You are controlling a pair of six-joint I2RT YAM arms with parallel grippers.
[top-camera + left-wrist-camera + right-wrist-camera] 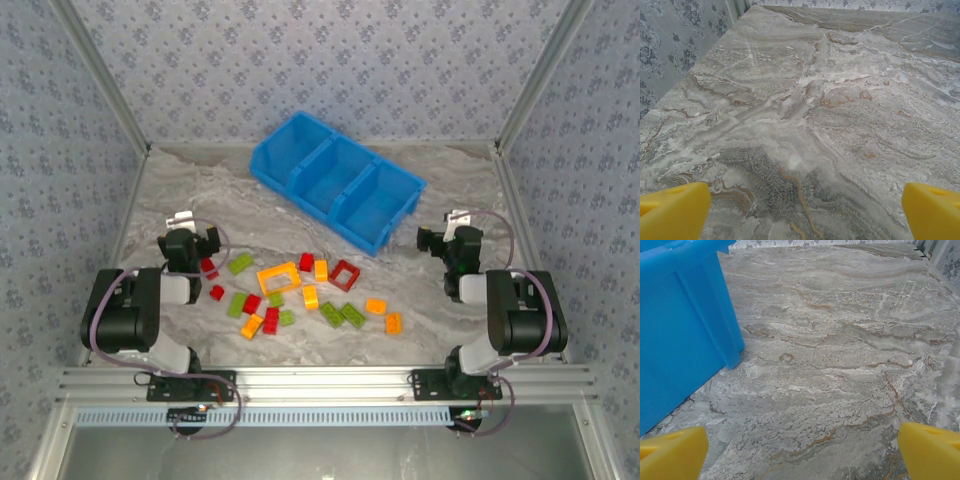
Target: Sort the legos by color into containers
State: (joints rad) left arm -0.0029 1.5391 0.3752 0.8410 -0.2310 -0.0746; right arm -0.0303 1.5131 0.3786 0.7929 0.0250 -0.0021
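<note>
Small glossy plastic bricks (310,296) — red, orange, lime green — scattered near centre of marbled tabletop (420,300). Bright blue three-compartment plastic bin (337,180) far centre. State: left jaws, right jaws spread wide, holding nothing. Risk: several bricks lie touching — pinch could drag wrong-colour neighbour; glossy sides could slip.

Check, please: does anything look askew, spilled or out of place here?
Only the blue bin stands out: it sits diagonally, not square to the table edges. The legos lie scattered loose, nearer the arms.
</note>
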